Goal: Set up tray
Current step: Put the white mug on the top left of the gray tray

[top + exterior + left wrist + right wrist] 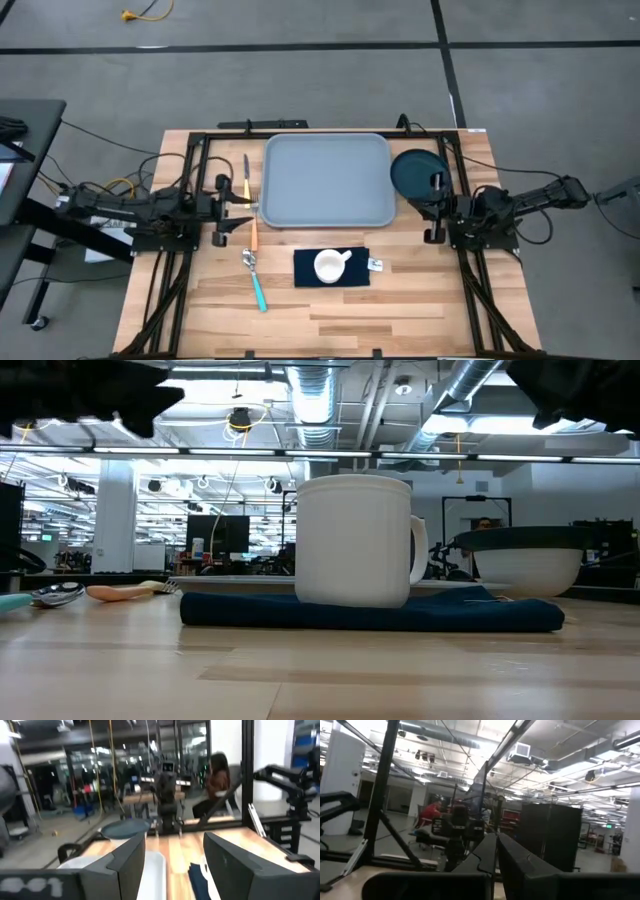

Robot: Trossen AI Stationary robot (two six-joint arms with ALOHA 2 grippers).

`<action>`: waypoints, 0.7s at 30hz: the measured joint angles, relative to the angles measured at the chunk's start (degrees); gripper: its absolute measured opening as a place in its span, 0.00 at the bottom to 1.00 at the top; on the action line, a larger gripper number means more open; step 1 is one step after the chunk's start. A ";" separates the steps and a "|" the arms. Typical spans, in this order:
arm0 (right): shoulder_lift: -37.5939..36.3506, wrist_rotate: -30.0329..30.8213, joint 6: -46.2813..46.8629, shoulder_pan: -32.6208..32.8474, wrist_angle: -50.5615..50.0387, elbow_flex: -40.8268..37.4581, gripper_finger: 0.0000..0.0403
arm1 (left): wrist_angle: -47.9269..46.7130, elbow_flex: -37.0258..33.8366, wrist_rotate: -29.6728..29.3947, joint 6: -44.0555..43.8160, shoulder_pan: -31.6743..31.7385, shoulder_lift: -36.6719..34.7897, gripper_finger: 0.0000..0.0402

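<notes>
The grey-blue tray lies flat at the table's far middle, with nothing on it. My left gripper hovers open off the tray's left edge, above the table; its wrist view looks across the tray toward the plate. My right gripper hovers shut off the tray's right edge, at the near rim of the round dark teal plate, touching nothing; its fingers meet in its wrist view. A white mug stands on the dark navy napkin near the tray.
A knife, an orange-handled fork and a teal-handled spoon lie left of the tray and napkin. A small tag sticks out at the napkin's right edge. In the low view the mug stands in front of the tray. Bare wood spans the near side.
</notes>
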 joint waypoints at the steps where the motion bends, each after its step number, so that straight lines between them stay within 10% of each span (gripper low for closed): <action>1: 0.30 0.02 0.05 -0.31 0.03 0.00 0.03 | -0.18 2.30 -0.02 0.74 0.01 4.00 0.48; 10: 4.55 0.00 0.54 -1.58 -2.61 0.00 0.03 | -15.46 24.91 13.12 18.18 0.45 34.96 0.48; 21: 10.31 -0.02 1.07 -1.46 -3.05 0.00 0.03 | -21.89 40.95 17.15 6.90 5.85 51.58 0.48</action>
